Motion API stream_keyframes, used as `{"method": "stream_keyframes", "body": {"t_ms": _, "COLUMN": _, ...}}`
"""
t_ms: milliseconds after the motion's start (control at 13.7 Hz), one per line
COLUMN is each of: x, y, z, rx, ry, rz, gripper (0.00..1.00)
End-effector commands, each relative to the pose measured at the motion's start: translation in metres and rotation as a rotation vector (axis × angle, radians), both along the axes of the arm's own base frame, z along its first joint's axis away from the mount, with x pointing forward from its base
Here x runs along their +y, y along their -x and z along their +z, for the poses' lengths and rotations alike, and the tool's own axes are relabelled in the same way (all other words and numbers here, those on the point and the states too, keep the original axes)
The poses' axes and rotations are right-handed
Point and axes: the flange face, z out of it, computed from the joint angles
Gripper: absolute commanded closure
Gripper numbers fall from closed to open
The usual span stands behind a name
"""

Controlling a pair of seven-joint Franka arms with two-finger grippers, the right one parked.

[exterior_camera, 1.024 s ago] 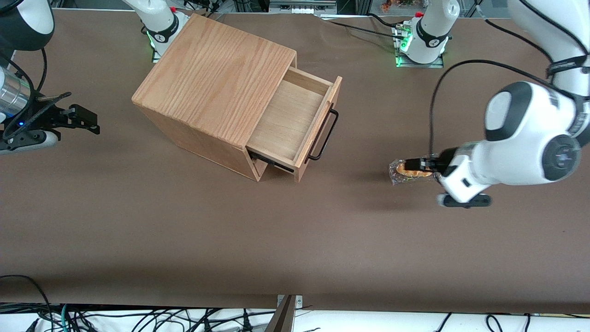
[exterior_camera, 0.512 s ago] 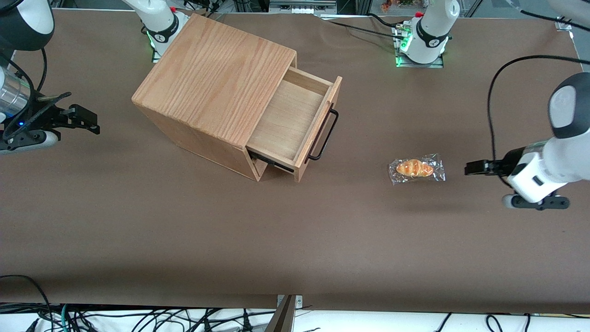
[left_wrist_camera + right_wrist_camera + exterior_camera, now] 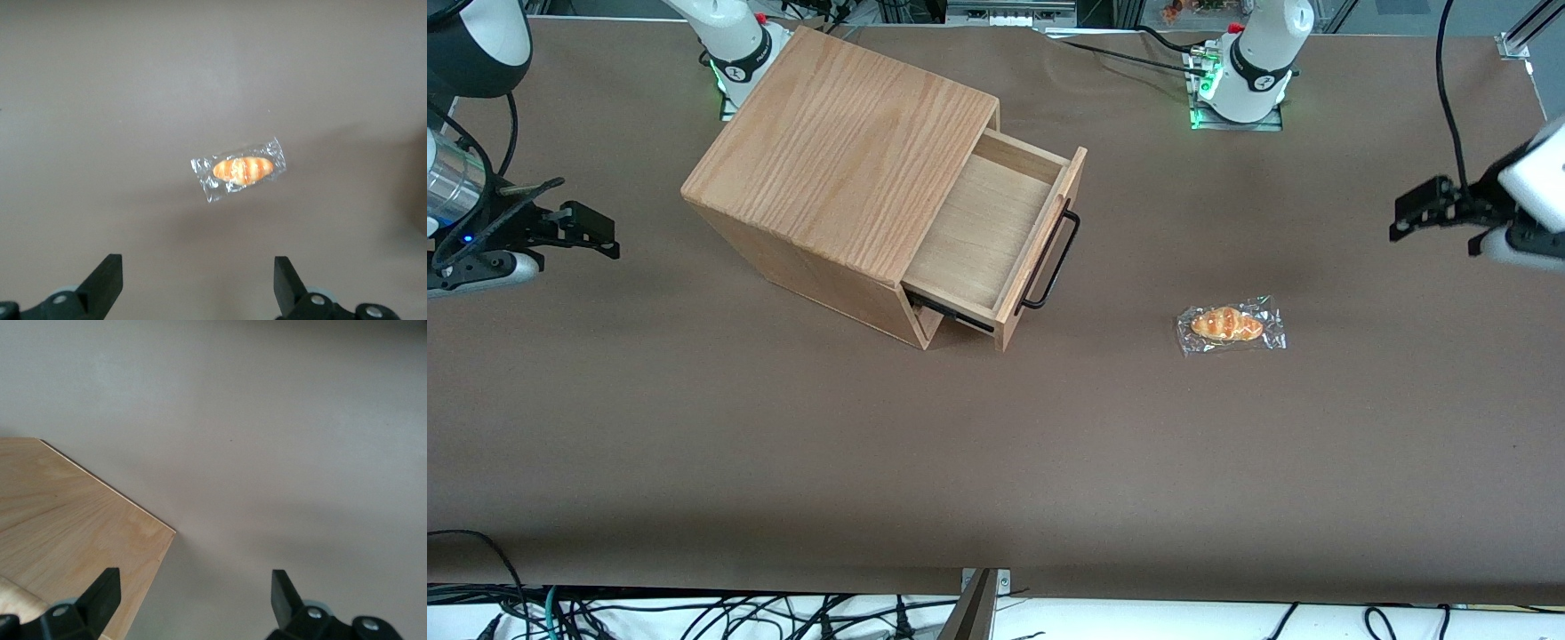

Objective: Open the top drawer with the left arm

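Observation:
The top drawer (image 3: pixel 996 222) of the oak cabinet (image 3: pixel 845 142) stands pulled out, its inside bare. Its black bar handle (image 3: pixel 1054 258) faces the working arm's end of the table. My left arm's gripper (image 3: pixel 1409 213) hangs in the air well away from the drawer, near the table's edge at the working arm's end. In the left wrist view the gripper (image 3: pixel 197 280) is open, with nothing between its black fingers (image 3: pixel 107 280), and looks down on the wrapped roll on the brown table.
A small bread roll in a clear wrapper (image 3: pixel 1230 325) lies on the table between the drawer's front and my gripper; the left wrist view shows the wrapped roll (image 3: pixel 240 170) too. The arm bases (image 3: pixel 1240 80) stand farther from the front camera.
My gripper has drawn back from over the wrapped roll toward the working arm's end of the table and away from the front camera. The drawer and roll have not moved.

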Motion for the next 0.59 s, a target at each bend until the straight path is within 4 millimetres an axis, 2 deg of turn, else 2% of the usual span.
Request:
{"method": "stream_keyframes", "body": {"t_ms": 0, "x": -0.0037, "y": 0.0105, "z": -0.0205, "rx": 0.035, "ry": -0.021, "rz": -0.038, "gripper": 0.00}}
{"method": "stream_keyframes", "body": {"t_ms": 512, "x": -0.0032, "y": 0.0070, "z": -0.0233, "rx": 0.036, "ry": -0.025, "rz": -0.037, "gripper": 0.00}}
